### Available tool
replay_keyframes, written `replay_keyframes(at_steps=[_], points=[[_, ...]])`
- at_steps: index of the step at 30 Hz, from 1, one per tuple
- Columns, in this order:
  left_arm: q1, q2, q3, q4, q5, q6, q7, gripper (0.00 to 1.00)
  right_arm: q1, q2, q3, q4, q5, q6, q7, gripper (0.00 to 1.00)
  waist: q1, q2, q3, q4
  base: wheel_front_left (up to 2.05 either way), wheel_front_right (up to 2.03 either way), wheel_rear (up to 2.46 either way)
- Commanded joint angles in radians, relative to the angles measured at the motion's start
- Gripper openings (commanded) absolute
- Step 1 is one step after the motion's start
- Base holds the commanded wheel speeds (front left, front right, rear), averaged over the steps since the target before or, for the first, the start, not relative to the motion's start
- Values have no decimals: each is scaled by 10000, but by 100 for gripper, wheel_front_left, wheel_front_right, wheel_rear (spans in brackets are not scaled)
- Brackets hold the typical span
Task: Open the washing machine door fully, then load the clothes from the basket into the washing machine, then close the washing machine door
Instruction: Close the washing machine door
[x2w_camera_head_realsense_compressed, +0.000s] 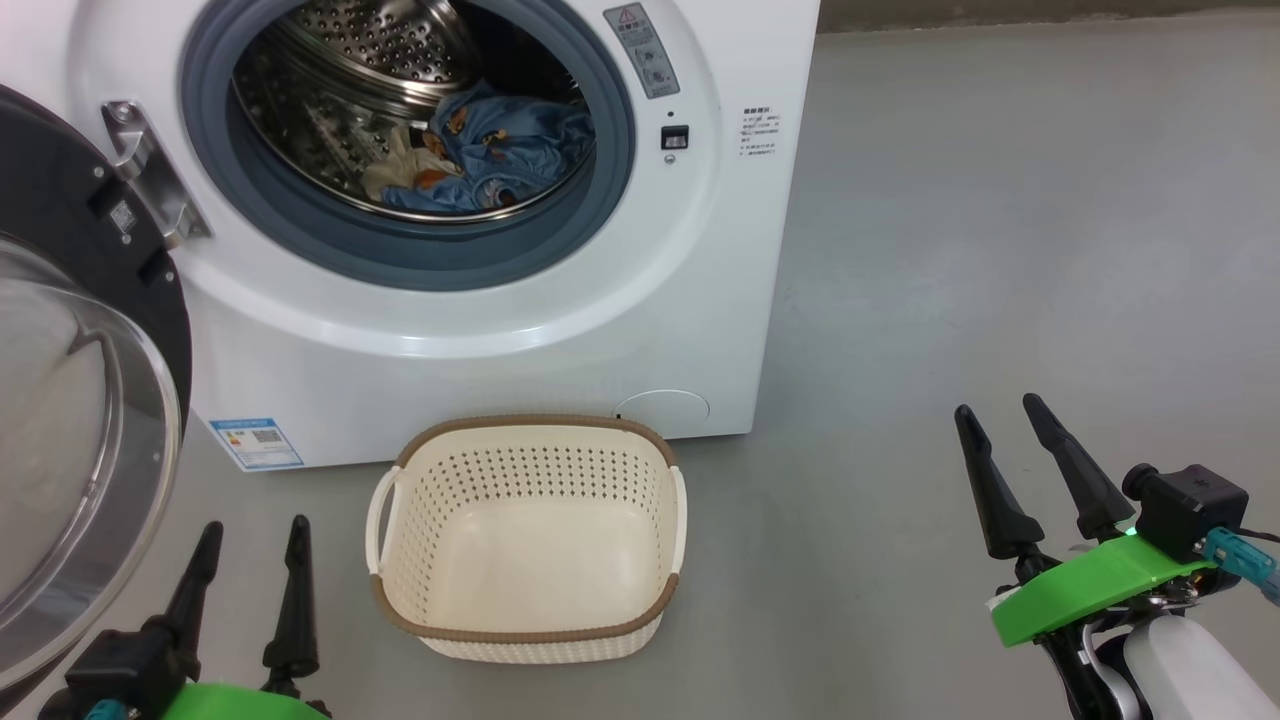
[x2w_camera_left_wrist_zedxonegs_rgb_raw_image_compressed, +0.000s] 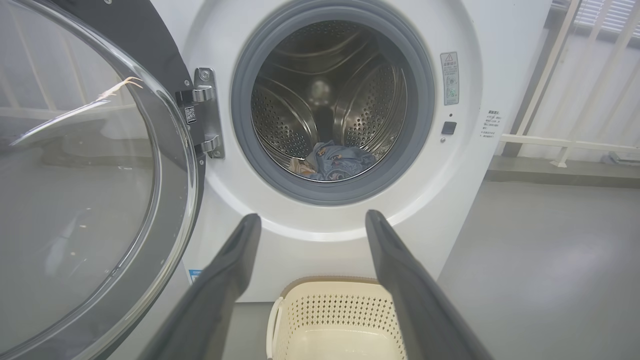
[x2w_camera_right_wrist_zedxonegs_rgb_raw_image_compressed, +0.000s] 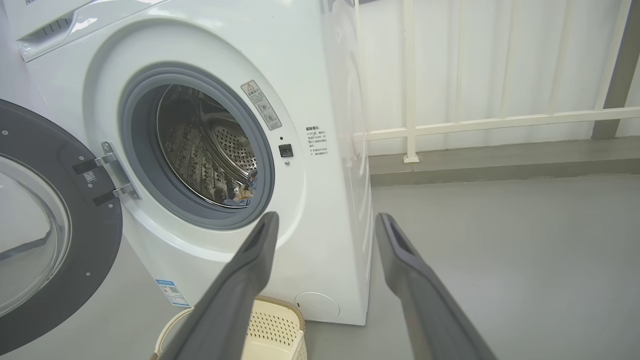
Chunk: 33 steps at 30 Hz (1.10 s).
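The washing machine door (x2w_camera_head_realsense_compressed: 80, 430) stands swung wide open, just ahead of the left gripper (x2w_camera_head_realsense_compressed: 255, 523) and on its outer side. Its black rim and bulging glass come close to that gripper's outer finger. Both of the left gripper's fingers are spread apart with nothing between them. The right gripper (x2w_camera_head_realsense_compressed: 997, 404) also has its fingers released and bare.

The basket (x2w_camera_head_realsense_compressed: 530, 425) sits on the floor (x2w_camera_head_realsense_compressed: 1000, 250) between the two grippers, just inward of the left fingers and well apart from the right ones. Its bare cream bottom shows. It lies close against the front of the washing machine (x2w_camera_head_realsense_compressed: 500, 340), and contact cannot be judged. The clothes (x2w_camera_head_realsense_compressed: 500, 150) lie low in the steel drum (x2w_camera_head_realsense_compressed: 340, 50), beyond the left fingertips and past the grey gasket (x2w_camera_head_realsense_compressed: 400, 262). The metal hinge (x2w_camera_head_realsense_compressed: 150, 170) joins door and machine ahead of the left gripper's outer finger. A blue label (x2w_camera_head_realsense_compressed: 255, 443) sits low on the machine front, just ahead of the left fingertips.

In the head view the door's outer and lower parts and the machine's top are cut off. In the right wrist view one finger covers most of the basket, and only a sliver of the clothes shows past the gasket. The small print on the stickers is unreadable.

Ahead of the right fingers the grey floor lies open beside the machine's side wall, running back to a low step and a white railing (x2w_camera_right_wrist_zedxonegs_rgb_raw_image_compressed: 410, 80). Room around the left fingers is tight, with the door on one side and the basket on the other.
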Motion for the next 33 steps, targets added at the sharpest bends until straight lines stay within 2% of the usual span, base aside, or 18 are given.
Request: replay_keyframes(at_steps=[1, 18, 26, 33], points=[[-376, 197, 308, -197, -62, 82, -128, 100, -79, -111, 134, -229, 80, 46, -82, 100, 0, 0, -1, 6, 0, 0, 0], [-361, 225, 266, -186, -54, 86, -133, 100, -35, -100, 115, -249, 60, 46, -82, 100, 0, 0, 11, 186, 0, 0, 0], [-396, 236, 215, -186, -13, 157, -134, 100, -16, -88, 149, -198, 71, 46, -82, 100, 0, 0, -25, 745, 0, 0, 0], [-326, 258, 158, -226, 15, 268, -110, 100, -13, -91, 245, -135, 142, 46, -82, 100, 0, 0, -139, 1496, 0, 0, 0]])
